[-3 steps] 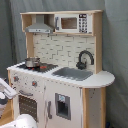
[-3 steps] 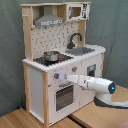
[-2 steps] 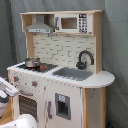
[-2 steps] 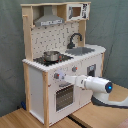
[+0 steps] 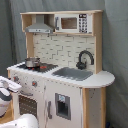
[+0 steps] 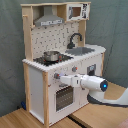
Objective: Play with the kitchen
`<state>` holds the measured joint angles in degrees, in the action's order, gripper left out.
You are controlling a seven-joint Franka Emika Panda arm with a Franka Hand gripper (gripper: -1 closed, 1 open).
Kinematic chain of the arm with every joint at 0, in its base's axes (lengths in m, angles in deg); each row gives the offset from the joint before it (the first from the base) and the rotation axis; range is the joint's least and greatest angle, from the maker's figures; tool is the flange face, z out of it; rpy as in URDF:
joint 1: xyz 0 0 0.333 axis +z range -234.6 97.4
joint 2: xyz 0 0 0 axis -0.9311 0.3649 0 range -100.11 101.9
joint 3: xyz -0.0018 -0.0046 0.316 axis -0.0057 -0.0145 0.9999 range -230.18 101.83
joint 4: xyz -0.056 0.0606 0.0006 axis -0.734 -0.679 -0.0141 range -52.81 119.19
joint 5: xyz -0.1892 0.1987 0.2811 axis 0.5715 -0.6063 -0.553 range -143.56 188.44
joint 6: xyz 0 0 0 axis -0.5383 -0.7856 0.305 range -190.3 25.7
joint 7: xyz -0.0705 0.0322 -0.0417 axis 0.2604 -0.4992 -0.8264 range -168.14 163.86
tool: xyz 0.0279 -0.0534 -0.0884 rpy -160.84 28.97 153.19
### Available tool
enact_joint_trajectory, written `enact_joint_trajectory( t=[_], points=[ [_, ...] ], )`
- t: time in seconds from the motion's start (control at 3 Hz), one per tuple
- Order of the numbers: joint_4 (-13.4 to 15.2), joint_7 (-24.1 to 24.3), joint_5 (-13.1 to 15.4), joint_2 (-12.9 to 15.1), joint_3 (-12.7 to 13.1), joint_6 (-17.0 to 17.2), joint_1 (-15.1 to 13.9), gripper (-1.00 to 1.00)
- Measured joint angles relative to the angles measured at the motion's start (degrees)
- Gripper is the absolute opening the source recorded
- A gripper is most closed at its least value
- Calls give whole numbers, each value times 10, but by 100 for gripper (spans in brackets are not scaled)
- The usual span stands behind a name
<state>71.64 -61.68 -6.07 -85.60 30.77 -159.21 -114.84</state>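
In the first exterior view: one kitchen (image 5: 60, 75) standing mid-frame, with one pot (image 5: 32, 62) on the stovetop, one sink (image 5: 74, 73), one faucet (image 5: 85, 59), one microwave (image 5: 72, 23); the gripper (image 5: 9, 86) at the first exterior view's left edge, close against the knob panel, fingers in view. In the second exterior view: gripper (image 6: 58, 77) at the tip of an arm lying level, long axis aimed toward the second exterior view's left, tip at the knob row (image 6: 75, 69) just above the oven door (image 6: 63, 96); open or closed impossible to tell, touching or merely near likewise.
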Motion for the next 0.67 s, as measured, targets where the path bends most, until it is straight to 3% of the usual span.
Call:
enact_joint_trajectory(
  t=[0.67],
  points=[
    [-28,-128,0,0,0,-2,-29,100]
  ],
)
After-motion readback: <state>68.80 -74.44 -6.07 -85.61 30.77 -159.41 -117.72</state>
